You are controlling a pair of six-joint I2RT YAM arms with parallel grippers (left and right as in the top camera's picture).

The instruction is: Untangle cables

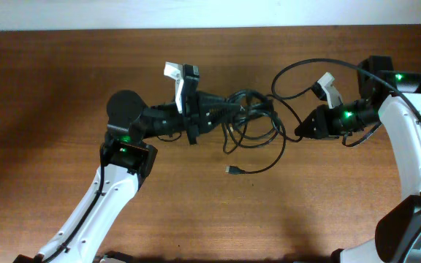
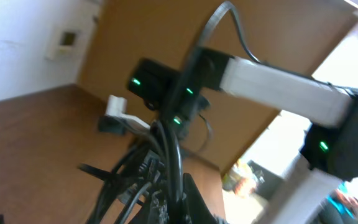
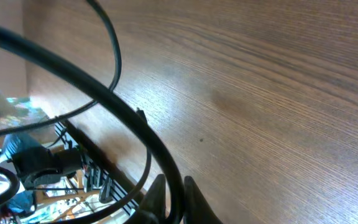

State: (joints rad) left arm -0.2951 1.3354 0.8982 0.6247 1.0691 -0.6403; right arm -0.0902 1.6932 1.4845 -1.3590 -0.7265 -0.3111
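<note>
The left claw was clamped tight on the cables, gripping the left side of the bundle, where several black cords crowded at its fingers. The right claw stood narrow around a single cord that rose from between its fingertips. Between the two claws the tangled loops hung above mid-surface, toward the far side. One plug end hung nearer, above the brown wooden surface, and another cord arced far and right toward the right arm.
</note>
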